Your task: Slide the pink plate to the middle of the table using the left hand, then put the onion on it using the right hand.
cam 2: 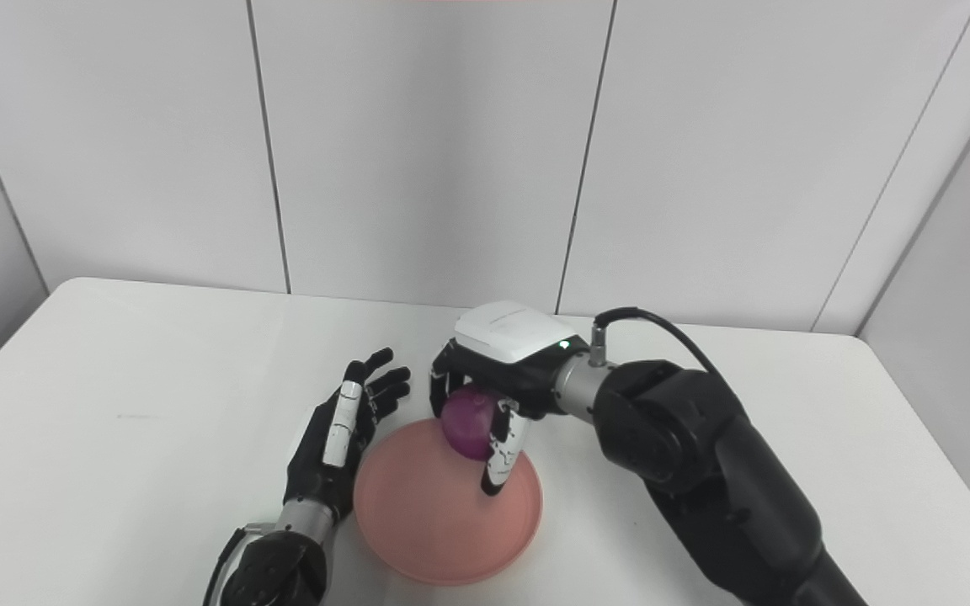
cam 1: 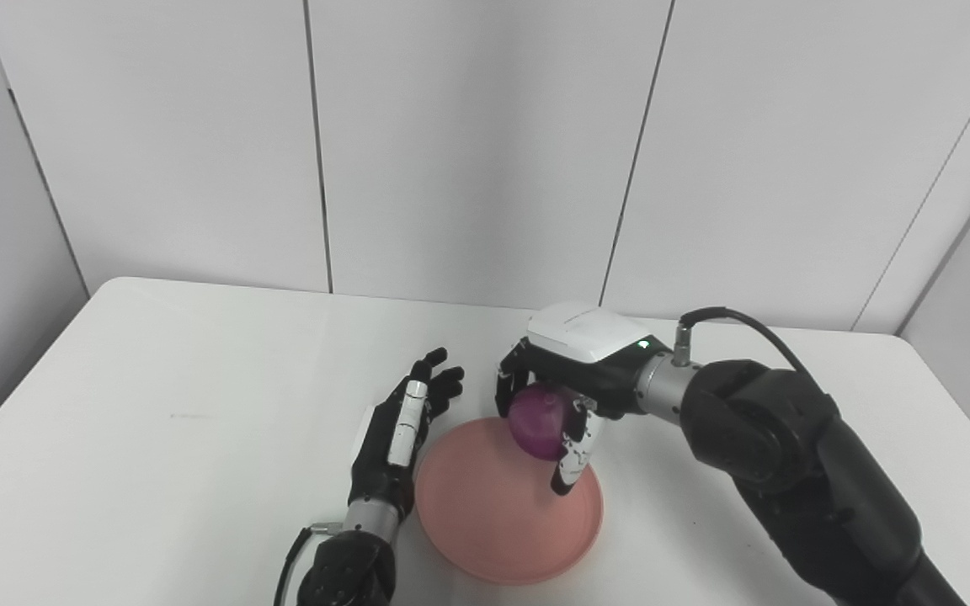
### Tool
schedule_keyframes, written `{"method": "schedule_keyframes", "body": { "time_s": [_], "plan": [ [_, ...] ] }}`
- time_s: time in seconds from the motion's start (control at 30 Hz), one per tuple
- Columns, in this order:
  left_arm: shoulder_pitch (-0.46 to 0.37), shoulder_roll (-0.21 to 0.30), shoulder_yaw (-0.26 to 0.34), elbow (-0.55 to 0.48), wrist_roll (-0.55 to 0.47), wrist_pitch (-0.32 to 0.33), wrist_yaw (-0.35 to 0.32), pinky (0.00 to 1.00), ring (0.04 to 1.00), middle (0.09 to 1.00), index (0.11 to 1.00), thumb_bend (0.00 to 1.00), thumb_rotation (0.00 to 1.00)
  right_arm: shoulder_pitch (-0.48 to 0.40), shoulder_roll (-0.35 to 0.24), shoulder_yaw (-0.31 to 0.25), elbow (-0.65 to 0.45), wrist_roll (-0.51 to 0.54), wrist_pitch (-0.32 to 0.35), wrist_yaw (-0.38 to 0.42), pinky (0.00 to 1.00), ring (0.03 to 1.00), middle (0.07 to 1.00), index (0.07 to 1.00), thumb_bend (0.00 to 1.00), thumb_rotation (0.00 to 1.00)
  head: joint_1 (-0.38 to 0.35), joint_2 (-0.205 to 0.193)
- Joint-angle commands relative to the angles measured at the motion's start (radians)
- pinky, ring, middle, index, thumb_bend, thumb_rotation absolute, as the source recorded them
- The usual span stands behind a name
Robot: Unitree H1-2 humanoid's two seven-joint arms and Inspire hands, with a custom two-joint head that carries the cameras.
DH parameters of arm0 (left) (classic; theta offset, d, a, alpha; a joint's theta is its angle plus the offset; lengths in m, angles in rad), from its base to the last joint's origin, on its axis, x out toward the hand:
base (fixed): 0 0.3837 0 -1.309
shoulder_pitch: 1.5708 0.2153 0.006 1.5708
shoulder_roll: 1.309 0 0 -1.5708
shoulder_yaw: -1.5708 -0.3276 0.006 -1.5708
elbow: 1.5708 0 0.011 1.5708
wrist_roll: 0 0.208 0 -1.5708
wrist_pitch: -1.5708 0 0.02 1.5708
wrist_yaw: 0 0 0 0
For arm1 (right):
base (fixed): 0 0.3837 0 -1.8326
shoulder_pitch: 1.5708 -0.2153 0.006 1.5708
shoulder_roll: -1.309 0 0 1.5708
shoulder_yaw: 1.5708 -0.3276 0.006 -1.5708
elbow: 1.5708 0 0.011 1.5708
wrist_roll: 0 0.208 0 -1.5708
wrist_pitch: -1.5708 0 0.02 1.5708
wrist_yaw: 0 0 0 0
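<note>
Onion (cam 1: 538,421) in the left eye view sits in the grasp of the right hand (cam 1: 565,396), whose fingers curl down around its far and near sides while the white back of the hand covers it from above. It hangs over the far edge of the plate (cam 1: 485,522); whether its underside touches the plate I cannot tell. The plate lies flat on the table (cam 1: 157,404), near the front edge and roughly central. The left hand (cam 1: 401,421) rests just beside the plate's left rim, palm toward it, fingers spread and holding nothing; contact with the rim is not clear.

In the right eye view the onion (cam 2: 468,425) shows more plainly as a round purple bulb between the dark fingers (cam 2: 502,459) of the right hand (cam 2: 493,396), one finger reaching down over the plate (cam 2: 426,530). The left hand (cam 2: 342,429) stands open with fingers extended, close by the rim.

By my judgement the onion is light, firm and smooth-skinned, so it may roll when let go; a wrap around its widest part suits it best, and it should be released low, nearer the plate's middle. The plate looks stiff and light, likely to slide easily if nudged.
</note>
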Motion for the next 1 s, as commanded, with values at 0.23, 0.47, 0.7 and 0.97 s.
{"method": "schedule_keyframes", "body": {
  "time_s": [0.23,0.47,0.7,0.97],
  "plan": [
    [0.080,-0.003,0.001,0.085,0.002,0.091,0.018,0.90,0.812,0.796,0.813,0.72,0.92,0.012,0.028,0.034,0.031,-0.036,-0.056,-0.056,0.34,0.410,0.449,0.508,0.53,0.00,-0.007,0.006],
    [0.076,-0.003,0.004,0.089,-0.002,0.092,0.018,0.89,0.813,0.792,0.811,0.72,0.91,0.026,0.047,0.049,0.065,-0.048,-0.076,-0.083,0.39,0.466,0.482,0.494,0.53,0.00,-0.012,0.006],
    [0.072,-0.002,0.005,0.092,-0.001,0.094,0.018,0.90,0.813,0.790,0.813,0.73,0.91,0.035,0.055,0.073,0.098,-0.077,-0.104,-0.116,0.43,0.511,0.498,0.487,0.53,0.00,-0.011,0.006],
    [0.072,-0.004,0.005,0.093,-0.001,0.097,0.021,0.90,0.813,0.787,0.813,0.73,0.91,0.054,0.058,0.066,0.107,-0.086,-0.146,-0.168,0.39,0.487,0.472,0.503,0.53,0.01,-0.016,0.007]
  ]
}}
